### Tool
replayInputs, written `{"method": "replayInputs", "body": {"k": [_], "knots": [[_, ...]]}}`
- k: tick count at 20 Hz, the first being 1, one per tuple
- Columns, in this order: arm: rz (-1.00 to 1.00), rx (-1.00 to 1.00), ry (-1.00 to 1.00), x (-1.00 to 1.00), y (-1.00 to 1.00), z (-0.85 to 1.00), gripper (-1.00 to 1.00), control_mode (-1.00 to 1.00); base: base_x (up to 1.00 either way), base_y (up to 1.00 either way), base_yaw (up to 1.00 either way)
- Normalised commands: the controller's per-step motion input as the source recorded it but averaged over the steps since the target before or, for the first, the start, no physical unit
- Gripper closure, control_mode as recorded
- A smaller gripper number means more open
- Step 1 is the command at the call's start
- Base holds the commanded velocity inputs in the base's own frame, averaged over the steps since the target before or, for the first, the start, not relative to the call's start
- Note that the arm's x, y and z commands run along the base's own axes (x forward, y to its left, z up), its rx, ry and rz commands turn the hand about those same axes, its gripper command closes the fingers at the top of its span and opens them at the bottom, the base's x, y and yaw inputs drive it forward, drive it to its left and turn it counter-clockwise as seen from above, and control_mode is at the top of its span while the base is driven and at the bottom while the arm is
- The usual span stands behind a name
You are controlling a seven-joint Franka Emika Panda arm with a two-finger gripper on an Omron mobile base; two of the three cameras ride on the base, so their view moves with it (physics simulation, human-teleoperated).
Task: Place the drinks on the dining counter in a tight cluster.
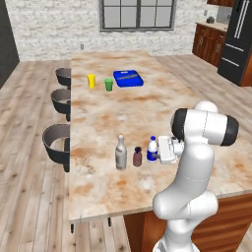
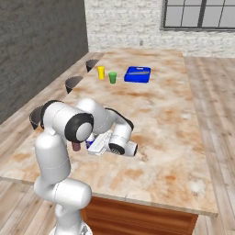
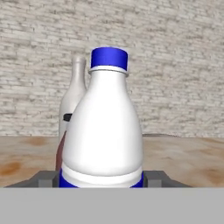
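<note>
Three drinks stand in a row near the front of the dining counter (image 1: 128, 113). A tall grey-beige bottle (image 1: 121, 153) is on the left, a short dark-brown bottle (image 1: 137, 157) in the middle, and a white bottle with a blue cap (image 1: 152, 147) on the right. My gripper (image 1: 158, 153) reaches in sideways from the right and is shut on the white bottle. In the hand view the white bottle (image 3: 103, 127) sits between the fingertips (image 3: 43, 178), with the grey bottle (image 3: 74, 96) and the brown bottle (image 3: 60, 153) just behind it. In the right base view my arm mostly hides the bottles.
A yellow cup (image 1: 91, 80), a green cup (image 1: 109, 84) and a blue tray (image 1: 128, 78) sit at the far end of the counter. Dark stools (image 1: 59, 142) line its left side. The counter's front edge lies just below the bottles.
</note>
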Motion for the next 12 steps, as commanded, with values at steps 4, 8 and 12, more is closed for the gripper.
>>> {"method": "replayInputs", "body": {"k": [4, 8, 12], "knots": [[0.00, 0.00, 0.00, 0.00, 0.00, 0.00, 1.00, -1.00, 0.00, 0.00, 0.00], [0.00, 0.00, 0.01, 0.00, 0.00, 0.00, -1.00, -1.00, 0.00, 0.00, 0.00], [0.00, 0.00, 0.00, 0.00, 0.00, 0.00, -1.00, -1.00, 0.00, 0.00, 0.00]]}}
